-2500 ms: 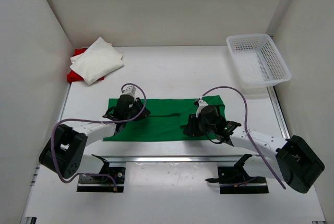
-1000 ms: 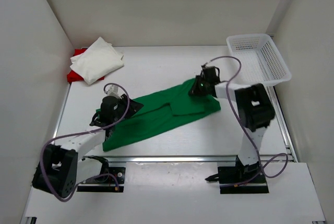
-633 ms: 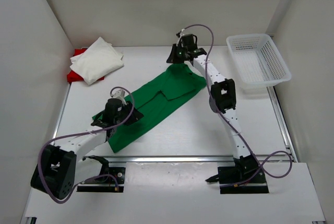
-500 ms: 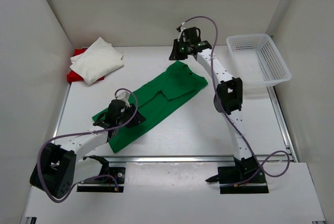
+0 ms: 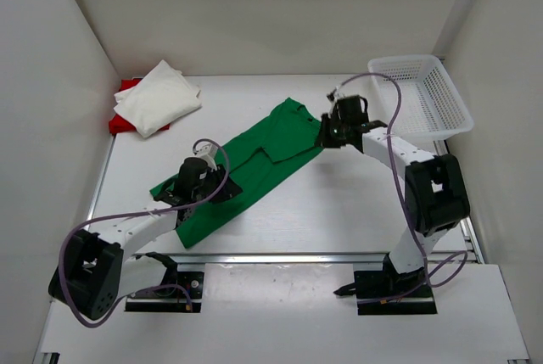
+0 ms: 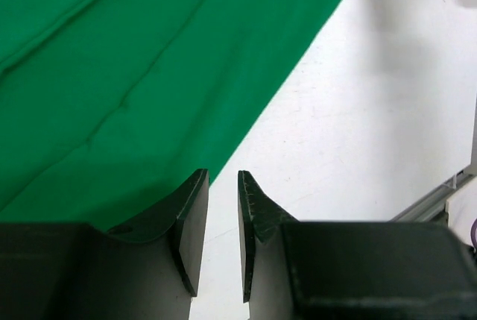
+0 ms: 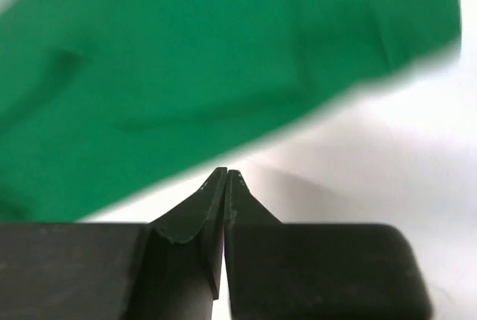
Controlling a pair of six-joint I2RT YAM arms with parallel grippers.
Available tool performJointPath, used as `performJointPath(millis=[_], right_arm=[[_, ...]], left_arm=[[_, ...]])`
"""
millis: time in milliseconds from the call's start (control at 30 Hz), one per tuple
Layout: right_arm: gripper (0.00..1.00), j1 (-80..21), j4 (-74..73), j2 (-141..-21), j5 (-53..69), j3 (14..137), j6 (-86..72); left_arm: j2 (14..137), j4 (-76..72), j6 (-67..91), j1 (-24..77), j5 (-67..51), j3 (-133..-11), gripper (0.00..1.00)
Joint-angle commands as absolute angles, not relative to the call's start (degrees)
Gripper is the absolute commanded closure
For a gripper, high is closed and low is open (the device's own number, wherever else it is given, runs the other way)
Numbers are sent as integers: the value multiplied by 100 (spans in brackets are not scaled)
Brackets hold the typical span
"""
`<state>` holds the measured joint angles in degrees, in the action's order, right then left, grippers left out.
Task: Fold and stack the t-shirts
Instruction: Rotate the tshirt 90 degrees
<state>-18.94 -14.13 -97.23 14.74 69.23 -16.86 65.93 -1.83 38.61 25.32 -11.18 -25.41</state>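
Right arm has pulled back from the far middle of the counter (image 5: 339, 203); its gripper (image 7: 225, 178) now sits low at the right edge of the green t-shirt (image 5: 246, 169). Fingers are pressed together, no cloth between them, tips over bare counter just beside the hem. The green t-shirt lies flat and diagonal, near-left to far-centre. Left gripper (image 6: 222, 186) is at its near edge, fingers a narrow gap apart with nothing between them. Folded white t-shirt (image 5: 157, 97) sits on the red t-shirt (image 5: 121, 122) in the far-left corner. Mesh basket (image 5: 420, 101) is far right.
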Motion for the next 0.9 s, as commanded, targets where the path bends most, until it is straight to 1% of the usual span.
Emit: performJointPath(millis=[0,100,200,267,333,400,467,500,533,600,667,700,733,767,800,833,867], right_arm=[[100,-1680,-872,-9773,1450,6260,-1880],[100,-1539,-730,-9799,1433,5960,-1899],[100,-1442,-624,-10168,1537,6047,-1942],[100,-1389,-703,-10632,1643,6283,-2039],[100,-1424,-738,-11037,1731,6791,-2021],[100,-1485,-1010,-11573,1836,7494,-2004],[100,-1494,-1264,-12266,2021,8563,-2013],[100,-1468,-1666,-12696,2074,9004,-1952],[100,-1468,-1896,-12935,2039,9922,-1916],[100,-1415,-2921,-13611,1899,11882,-1663],[100,-1459,-3722,-13868,1620,12940,-1452],[100,-1502,-4014,-13869,1408,13207,-1311],[99,-1538,-4138,-13765,1319,13184,-1257],[100,-1608,-4218,-13511,1144,12870,-1152],[100,-1730,-4053,-13082,1073,12119,-1169],[99,-1775,-3460,-12478,1055,11650,-1265],[100,-1828,-3124,-12124,1020,10558,-1353]], left_arm=[[6627,-299,3788,2558,-1362,-2699,67],[6627,-395,3849,2566,-1388,-2768,67],[6671,-387,3858,2601,-1371,-2865,67],[6741,-378,3841,2654,-1371,-2953,67],[6820,-334,3815,2646,-1336,-3014,67],[6873,-308,3814,2628,-1414,-3059,67],[6943,-281,3780,2549,-1432,-3137,67],[6943,-281,3797,2505,-1441,-3172,67],[6969,-238,3762,2487,-1476,-3225,67],[7022,-27,3718,2295,-1485,-3497,67],[6996,0,3753,2224,-1555,-3655,66],[6979,0,3779,2215,-1547,-3708,66],[6979,0,3779,2232,-1529,-3718,66],[6970,0,3797,2293,-1503,-3718,66],[6970,-17,3814,2311,-1494,-3709,66],[6952,-18,3797,2285,-1564,-3657,65],[6943,0,3849,2242,-1564,-3630,66]])
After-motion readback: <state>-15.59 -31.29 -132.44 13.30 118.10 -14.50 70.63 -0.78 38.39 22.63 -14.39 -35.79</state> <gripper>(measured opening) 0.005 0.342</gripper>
